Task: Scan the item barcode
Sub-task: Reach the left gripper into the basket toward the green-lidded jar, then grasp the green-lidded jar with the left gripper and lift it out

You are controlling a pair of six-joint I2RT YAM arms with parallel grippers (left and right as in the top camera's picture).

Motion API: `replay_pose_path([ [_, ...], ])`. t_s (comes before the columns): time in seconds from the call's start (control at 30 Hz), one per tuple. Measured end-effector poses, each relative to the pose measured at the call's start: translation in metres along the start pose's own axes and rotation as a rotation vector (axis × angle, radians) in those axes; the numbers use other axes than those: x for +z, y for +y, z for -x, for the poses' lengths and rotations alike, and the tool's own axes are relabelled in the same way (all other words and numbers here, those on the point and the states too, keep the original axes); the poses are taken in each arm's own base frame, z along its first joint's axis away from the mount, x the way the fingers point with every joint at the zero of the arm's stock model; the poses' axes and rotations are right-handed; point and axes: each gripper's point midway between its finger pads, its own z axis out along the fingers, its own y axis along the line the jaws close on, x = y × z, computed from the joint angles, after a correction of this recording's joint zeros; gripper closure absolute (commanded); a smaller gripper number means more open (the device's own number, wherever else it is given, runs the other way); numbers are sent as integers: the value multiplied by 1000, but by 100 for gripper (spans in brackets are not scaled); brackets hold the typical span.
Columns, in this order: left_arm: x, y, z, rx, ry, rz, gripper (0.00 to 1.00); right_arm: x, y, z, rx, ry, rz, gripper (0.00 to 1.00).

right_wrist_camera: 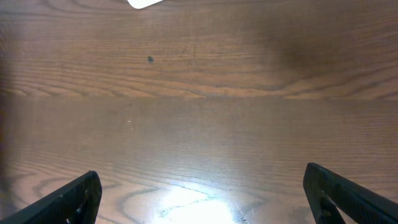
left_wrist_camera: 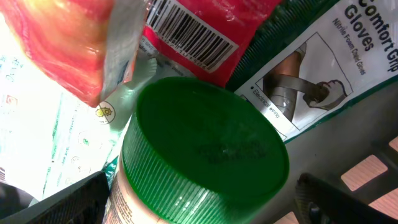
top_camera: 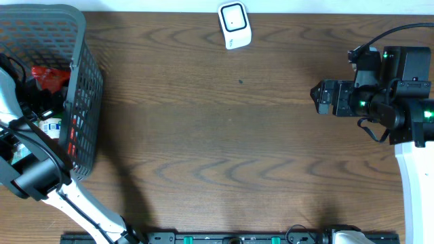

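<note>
"Green lid [left_wrist_camera: 205,149] dead centre under the left tool [left_wrist_camera: 205,198]. What is it on?"

"A jar [left_wrist_camera: 140,202] with a pale label, tilted in the grey mesh basket [top_camera: 85,88]. The tool's two dark fingers [left_wrist_camera: 62,200] stand wide apart, one on each side of the lid. It is open and gripping nothing."

"Touching the jar?"

"Close beside it. Whether they touch, I cannot tell."

"What else is in the basket?"

"Just behind the lid, a red pack [left_wrist_camera: 249,18] shows a black-and-white barcode [left_wrist_camera: 189,31] facing the camera. To the right of it lies a glove packet [left_wrist_camera: 317,68] with a dark green edge and a drawing of a gloved hand. At the upper left, a shiny pink-red packet [left_wrist_camera: 56,43] overlaps a white wrapper [left_wrist_camera: 37,137] with teal print."

"And the scanner?"

"The white scanner [top_camera: 234,25] sits on the brown wooden desk [top_camera: 203,135], at the middle of the far edge. It is well apart from the basket, which is at the left end."

"The right tool?"

"The right tool [right_wrist_camera: 202,196] hovers over bare desk at the right side, fingers spread wide and holding nothing. A white corner of the scanner shows at the top of its view."
</note>
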Motion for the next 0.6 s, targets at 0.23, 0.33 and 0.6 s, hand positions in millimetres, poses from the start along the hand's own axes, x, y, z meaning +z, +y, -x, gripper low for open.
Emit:
replay_pose_path([
  [0.23,0,-1,0,0,0,-5,2,0,0,0,0,0,0,1],
  [0.33,0,-3,3,-1,-11,-19,0,0,0,0,0,0,0,1],
  [0.6,1,-1,2,-1,-8,-9,14,0,0,0,0,0,0,1],
])
